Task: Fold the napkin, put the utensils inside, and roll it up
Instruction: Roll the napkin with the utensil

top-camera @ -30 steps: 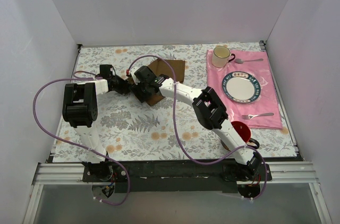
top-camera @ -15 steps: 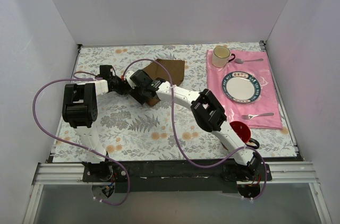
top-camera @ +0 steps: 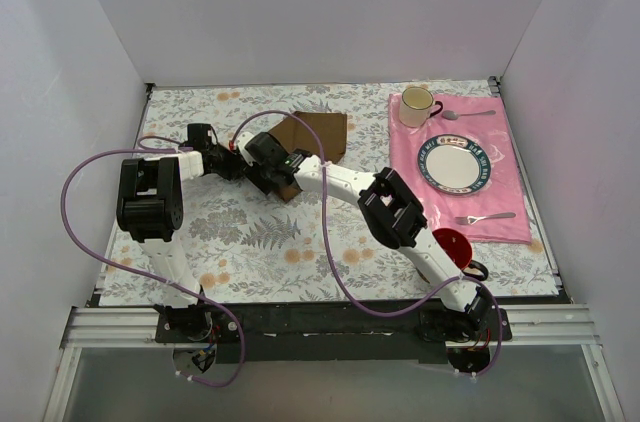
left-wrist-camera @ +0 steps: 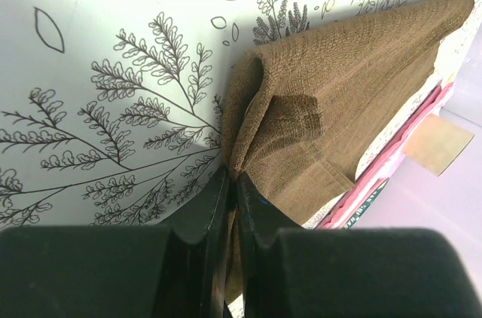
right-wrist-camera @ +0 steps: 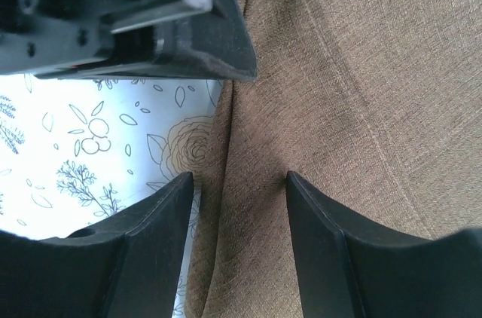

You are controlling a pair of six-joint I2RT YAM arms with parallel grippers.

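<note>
Cloth like this is light and limp and bunches easily, so take the napkin (top-camera: 320,130) by a corner or a folded edge. It lies toward the middle of the far edge of the table (top-camera: 250,242). Your left gripper (left-wrist-camera: 229,182) is pinched tight on a bunched corner, and your right gripper (right-wrist-camera: 239,182) stands with its jaws apart, astride a fold.

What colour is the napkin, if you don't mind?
The napkin is plain brown, clearest in the left wrist view.
</note>
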